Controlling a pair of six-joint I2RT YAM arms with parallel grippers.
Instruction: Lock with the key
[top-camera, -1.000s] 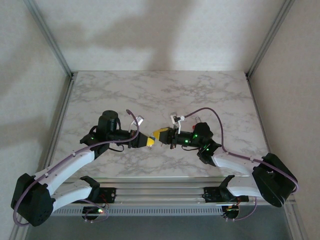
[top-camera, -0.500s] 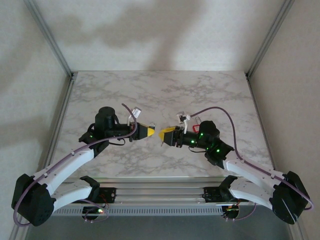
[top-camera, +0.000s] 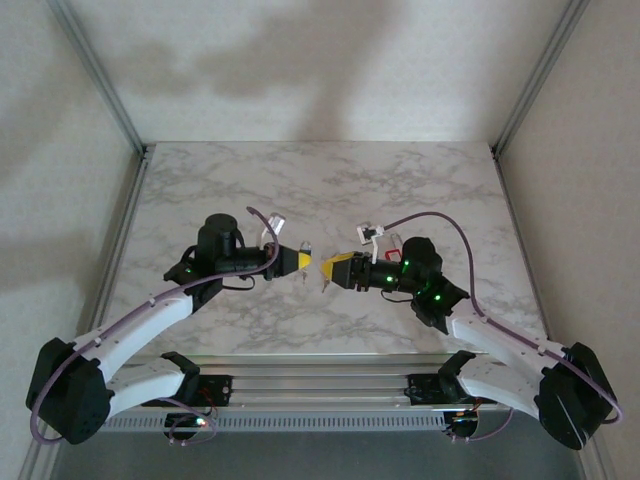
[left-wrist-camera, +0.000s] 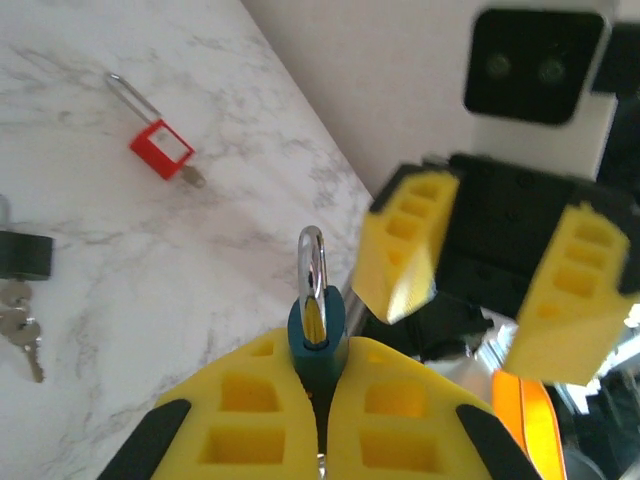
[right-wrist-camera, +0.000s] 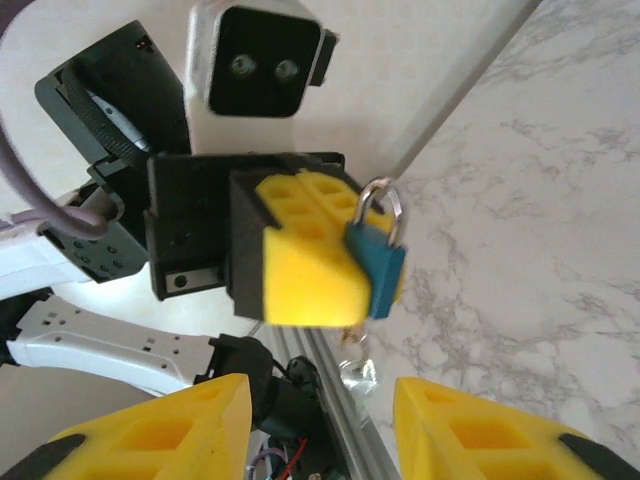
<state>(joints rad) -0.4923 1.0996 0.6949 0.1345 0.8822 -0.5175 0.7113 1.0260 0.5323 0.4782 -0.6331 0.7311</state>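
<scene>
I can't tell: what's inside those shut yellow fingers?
A blue padlock, its silver shackle poking out of the left gripper. The pads cover only part of its body.

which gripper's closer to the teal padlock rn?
Left. The left gripper is shut on the teal padlock, with the shackle sticking out past its fingertips. The right gripper faces it with jaws open, a gap away and not touching.

Shiny metal and matt plastic on a marble-patterned top

The padlock (left-wrist-camera: 315, 340) has a teal, plastic-looking body and a bright, mirror-polished metal shackle (left-wrist-camera: 312, 262). The pads of the left gripper (left-wrist-camera: 318, 352) and the right gripper (left-wrist-camera: 455, 330) look matt yellow and moulded. The table (left-wrist-camera: 120, 250) is smooth with a soft sheen. The red padlock (left-wrist-camera: 160, 150) looks plastic, and the keys (left-wrist-camera: 22, 325) look like dull metal.
</scene>
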